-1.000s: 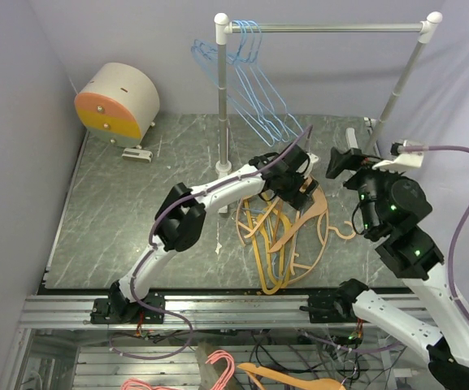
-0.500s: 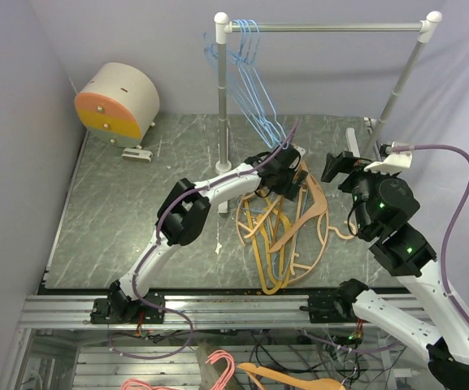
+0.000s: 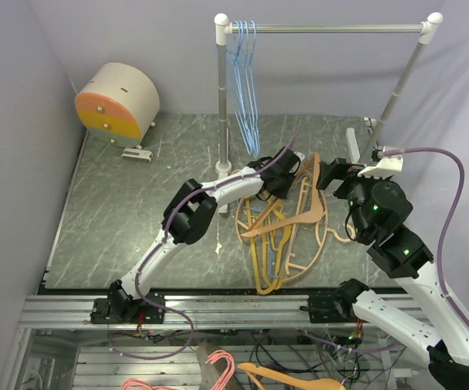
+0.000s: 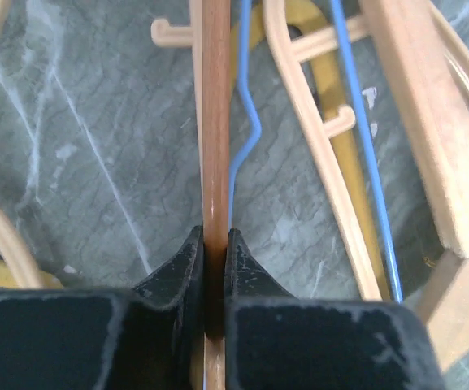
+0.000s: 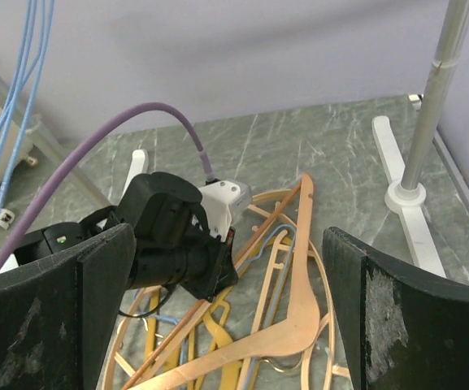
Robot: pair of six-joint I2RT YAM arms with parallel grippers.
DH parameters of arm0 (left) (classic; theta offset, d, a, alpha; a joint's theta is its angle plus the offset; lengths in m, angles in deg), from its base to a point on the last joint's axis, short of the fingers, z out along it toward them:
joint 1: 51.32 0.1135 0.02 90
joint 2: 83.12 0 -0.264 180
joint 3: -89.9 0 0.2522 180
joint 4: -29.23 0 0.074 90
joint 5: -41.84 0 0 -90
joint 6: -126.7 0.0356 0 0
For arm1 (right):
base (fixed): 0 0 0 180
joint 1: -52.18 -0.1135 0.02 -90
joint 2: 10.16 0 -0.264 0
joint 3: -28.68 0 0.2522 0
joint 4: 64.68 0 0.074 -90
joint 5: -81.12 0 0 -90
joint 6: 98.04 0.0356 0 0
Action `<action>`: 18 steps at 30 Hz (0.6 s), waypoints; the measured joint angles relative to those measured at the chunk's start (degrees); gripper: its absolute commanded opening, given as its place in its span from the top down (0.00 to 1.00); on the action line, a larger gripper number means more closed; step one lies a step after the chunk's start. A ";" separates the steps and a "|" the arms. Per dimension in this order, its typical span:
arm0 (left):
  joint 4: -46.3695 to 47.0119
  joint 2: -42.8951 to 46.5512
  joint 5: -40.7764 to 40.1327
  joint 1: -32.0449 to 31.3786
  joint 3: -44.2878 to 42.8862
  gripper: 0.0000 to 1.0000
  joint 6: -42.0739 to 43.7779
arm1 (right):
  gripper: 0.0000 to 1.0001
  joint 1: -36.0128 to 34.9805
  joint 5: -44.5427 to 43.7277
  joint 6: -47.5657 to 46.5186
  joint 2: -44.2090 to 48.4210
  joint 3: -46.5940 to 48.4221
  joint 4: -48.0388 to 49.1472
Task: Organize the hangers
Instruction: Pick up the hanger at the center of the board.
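On the counter the tan hangers lie heaped; at the far edge the left fingers clamp one brown bar — running straight out from them — right fingers wide beside it. Beyond, the rail holds blue hangers.

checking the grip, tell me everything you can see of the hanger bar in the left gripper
The hanger bar is a thin, straight, reddish-brown rod, smooth and slightly glossy, like varnished wood. The left gripper is shut on it, one black finger on each side. It runs straight away from the gripper above the grey marbled table. A light-blue wire hanger runs close beside it; tan hangers lie around it.
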 measured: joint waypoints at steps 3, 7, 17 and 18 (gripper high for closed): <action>-0.13 -0.44 0.57 -0.04 -0.85 0.93 0.20 | 0.02 0.00 0.48 0.42 0.42 -0.66 -0.26; -0.11 -0.44 0.57 -0.17 -0.83 0.93 0.37 | 0.02 0.00 0.85 0.66 0.68 -0.68 -0.37; -0.04 5.66 0.31 -0.57 5.09 0.93 1.81 | 0.02 0.00 2.60 1.46 0.76 -0.70 -1.81; -0.02 7.04 0.31 -0.63 6.21 0.93 2.01 | 0.02 0.00 2.80 1.57 0.79 -0.70 -1.97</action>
